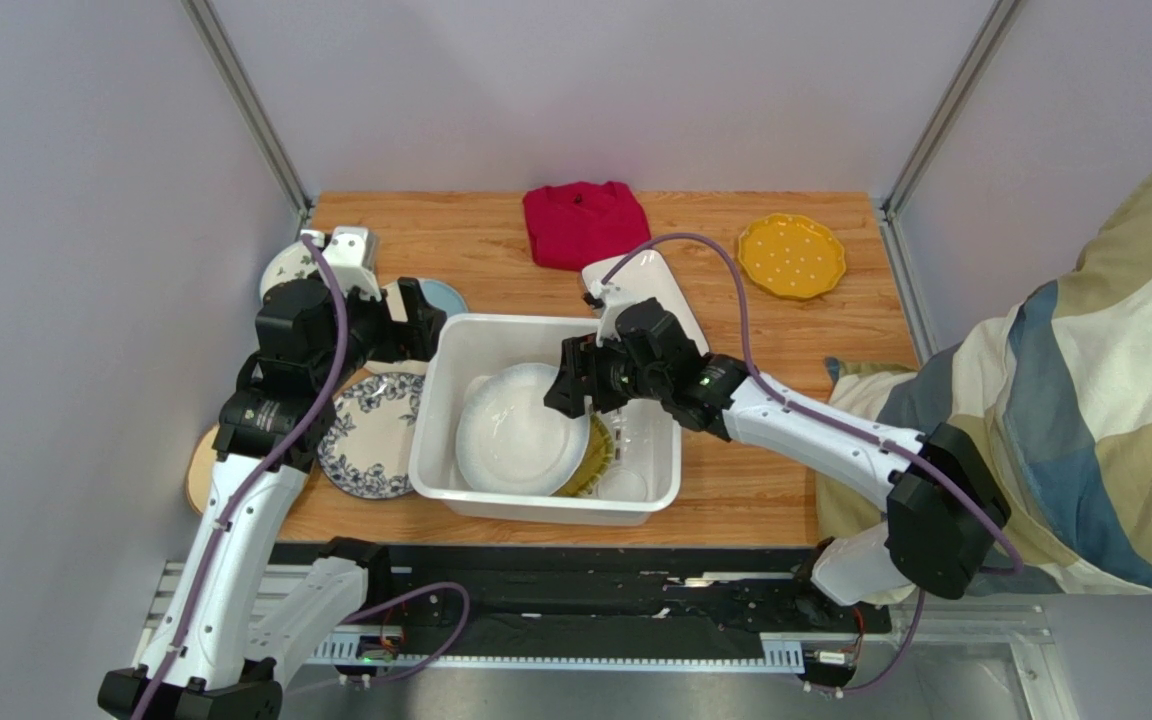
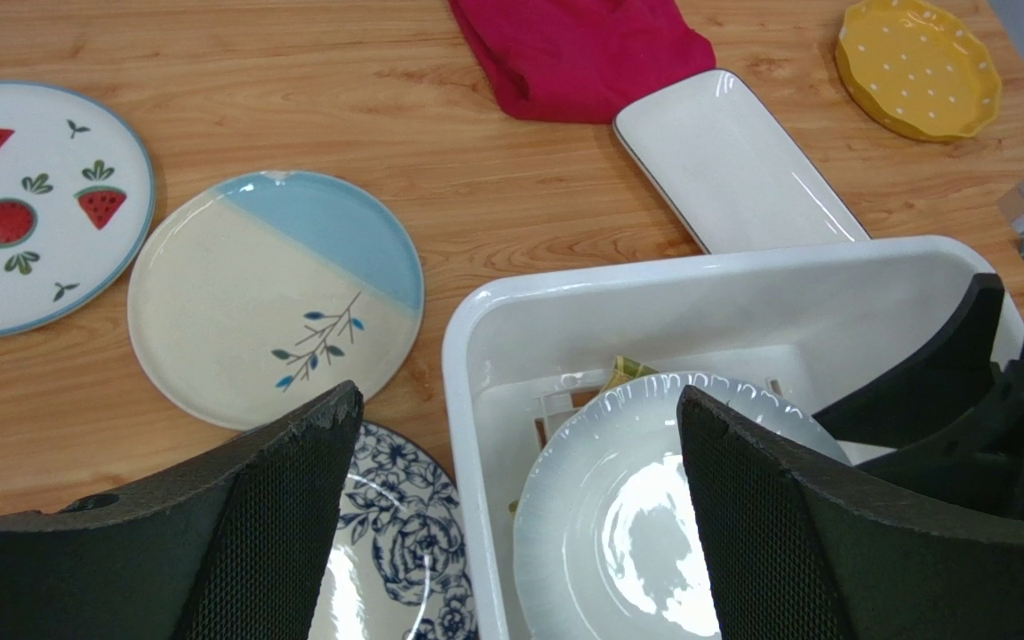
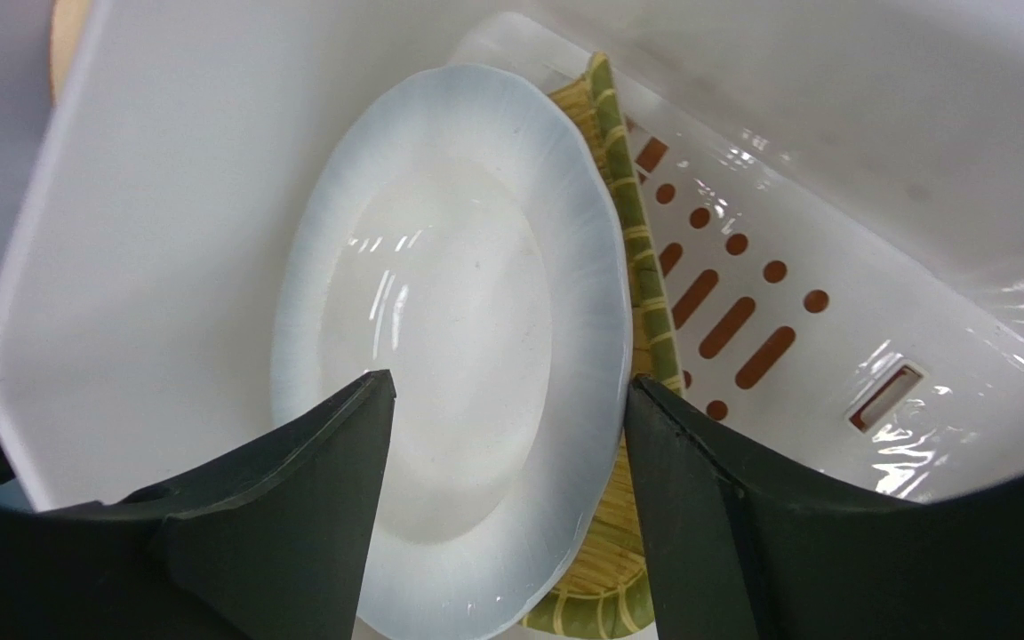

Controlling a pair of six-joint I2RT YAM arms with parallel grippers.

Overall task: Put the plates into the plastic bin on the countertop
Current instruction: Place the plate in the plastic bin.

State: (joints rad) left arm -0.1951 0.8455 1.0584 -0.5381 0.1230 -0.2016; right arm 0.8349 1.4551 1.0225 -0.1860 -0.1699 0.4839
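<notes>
Right end effector [image 1: 561, 395], jaws apart, seems clear of the white plate [image 1: 515, 435] in the plastic bin [image 1: 537, 507]; lift straight up. Left end effector [image 2: 518, 396] is wide.

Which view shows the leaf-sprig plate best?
Left wrist: the leaf-sprig plate lies almost wholly visible on the countertop. Top external shows only a blue sliver beside the left arm. Right wrist misses it.
</notes>
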